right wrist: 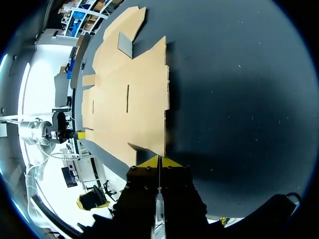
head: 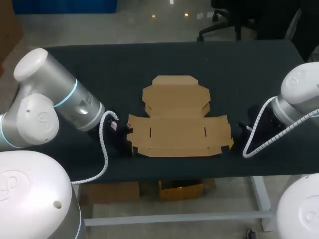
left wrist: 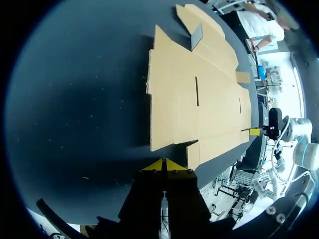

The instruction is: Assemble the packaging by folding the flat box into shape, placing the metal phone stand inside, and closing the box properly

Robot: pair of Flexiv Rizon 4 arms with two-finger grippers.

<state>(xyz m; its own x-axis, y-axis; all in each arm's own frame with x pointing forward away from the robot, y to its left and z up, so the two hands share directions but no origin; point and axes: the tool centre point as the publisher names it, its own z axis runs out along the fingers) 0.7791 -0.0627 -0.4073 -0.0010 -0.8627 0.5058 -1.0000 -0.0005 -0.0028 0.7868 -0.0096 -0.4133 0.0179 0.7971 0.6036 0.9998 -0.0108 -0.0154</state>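
Looking at a flat box (head: 177,124) spread out unfolded in the middle of the table (head: 89,74), lid panel on the far side, wide slotted panel on the near side. No folds made yet, so calling this the very start: standing up the first side flaps. Can't spot the metal phone stand anywhere in the three views.

Got the left gripper (left wrist: 163,164) down low at the box's near left corner, yellow tips pinched fully together, holding nothing, sitting just beside the little flap there. Same deal with the right gripper (right wrist: 158,160) at the near right corner: tips pressed together, empty, right at the cardboard's edge. Can't tell whether touching the card or just shy of it.

For doing this step well, would guess: use the pinched tips as wedges, slide under the side flaps from both ends at once, lift evenly. Avoid shoving from one side only, likely just to skate the whole sheet across the dark tabletop. Also avoid pressing inward instead of under, probably buckling the card rather than bending along the crease. Go slow, fold on the scored lines, and pin one end down while raising the other at any sign of slipping. Best to leave the far lid panel alone until after loading the stand.
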